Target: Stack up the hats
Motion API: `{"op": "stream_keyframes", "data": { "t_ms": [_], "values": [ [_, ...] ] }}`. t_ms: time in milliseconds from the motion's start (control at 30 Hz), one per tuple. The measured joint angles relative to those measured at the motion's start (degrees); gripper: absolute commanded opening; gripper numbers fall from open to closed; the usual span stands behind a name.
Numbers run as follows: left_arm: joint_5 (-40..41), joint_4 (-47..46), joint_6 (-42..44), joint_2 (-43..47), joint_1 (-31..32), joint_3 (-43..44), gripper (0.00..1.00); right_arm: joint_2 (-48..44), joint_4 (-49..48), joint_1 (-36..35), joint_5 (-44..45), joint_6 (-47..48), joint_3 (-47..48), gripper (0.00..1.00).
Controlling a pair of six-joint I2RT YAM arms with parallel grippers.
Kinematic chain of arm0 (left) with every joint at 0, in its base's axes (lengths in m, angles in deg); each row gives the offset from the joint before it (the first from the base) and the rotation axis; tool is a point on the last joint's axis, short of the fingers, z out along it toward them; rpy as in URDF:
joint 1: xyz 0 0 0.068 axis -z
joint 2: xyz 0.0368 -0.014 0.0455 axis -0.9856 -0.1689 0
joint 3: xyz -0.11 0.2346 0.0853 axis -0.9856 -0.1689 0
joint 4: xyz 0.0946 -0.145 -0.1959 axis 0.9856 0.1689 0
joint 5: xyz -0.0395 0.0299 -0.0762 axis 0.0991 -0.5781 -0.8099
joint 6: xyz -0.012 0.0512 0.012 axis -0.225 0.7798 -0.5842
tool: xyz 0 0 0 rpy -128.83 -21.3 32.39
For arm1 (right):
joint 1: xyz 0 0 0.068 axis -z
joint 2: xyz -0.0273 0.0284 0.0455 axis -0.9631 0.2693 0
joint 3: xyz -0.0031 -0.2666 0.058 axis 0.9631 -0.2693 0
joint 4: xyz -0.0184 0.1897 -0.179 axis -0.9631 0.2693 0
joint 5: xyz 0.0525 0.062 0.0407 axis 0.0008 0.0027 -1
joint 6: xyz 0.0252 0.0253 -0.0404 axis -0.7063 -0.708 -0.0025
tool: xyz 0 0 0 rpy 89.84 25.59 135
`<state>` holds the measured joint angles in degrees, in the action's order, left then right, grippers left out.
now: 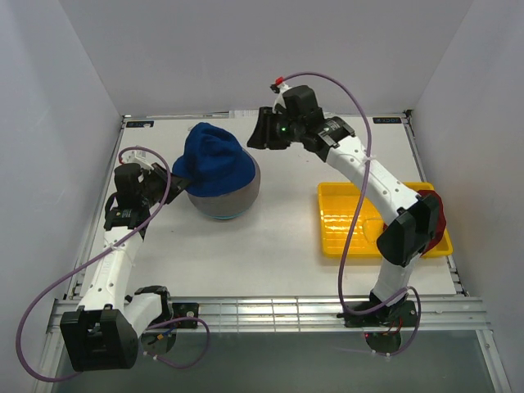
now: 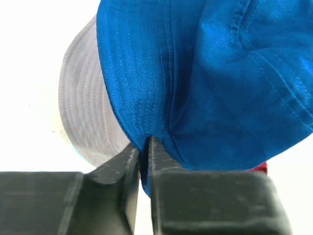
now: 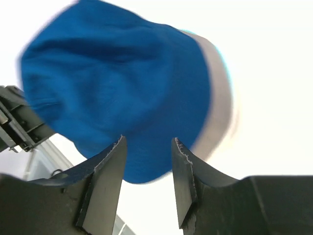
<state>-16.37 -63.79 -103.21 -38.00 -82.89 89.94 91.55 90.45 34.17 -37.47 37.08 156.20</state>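
Pinching the blue hat [image 2: 205, 88], the left pincer [image 2: 144, 147] is setting it onto the grey hat [image 2: 83, 112] while the right pincer [image 3: 148, 139] stands spread.

Left arm [image 1: 113, 255] extends forward at the table's left, left gripper [image 2: 144, 143] nipped nearly closed on the blue hat [image 1: 214, 160] brim; right arm [image 1: 372, 176] reaches far forward, angled left, right gripper [image 3: 148, 139] gaping, holding nothing.

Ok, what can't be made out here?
- Dark red hat: top view, mostly behind the right arm's elbow.
- Anything under the grey hat, save a teal rim: covered by it and the blue hat, all views.
- Yellow tray floor: top view, partly crossed by that arm.
- Right wrist view: blur smears hat edges.
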Motion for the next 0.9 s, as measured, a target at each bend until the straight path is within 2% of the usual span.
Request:
{"op": "stream_keyframes", "data": {
  "t_ms": [100, 200, 433, 667, 900],
  "values": [
    [0.2, 0.5, 0.2, 0.0, 0.0, 0.0, 0.38, -2.5, -0.6, 5.6, -4.8, -2.6, -6.0, 0.48],
    [0.3, 1.1, 0.3, 0.0, 0.0, 0.0, 0.44, -4.7, -3.8, 9.7, -10.3, -5.4, -13.8, 0.48],
    [1.0, 1.4, 0.5, 0.0, 0.0, 0.0, 0.50, -5.4, -9.8, 12.2, -19.2, -11.0, -25.1, 0.50],
    [1.7, 2.1, 0.6, 0.0, 0.0, 0.0, 0.59, -5.4, -19.2, 12.0, -24.5, -18.1, -29.5, 0.55],
    [2.6, 2.4, 0.6, 0.0, 0.0, 0.0, 0.60, -5.3, -26.1, 12.0, -25.9, -24.6, -32.2, 0.57]
  ]
}}
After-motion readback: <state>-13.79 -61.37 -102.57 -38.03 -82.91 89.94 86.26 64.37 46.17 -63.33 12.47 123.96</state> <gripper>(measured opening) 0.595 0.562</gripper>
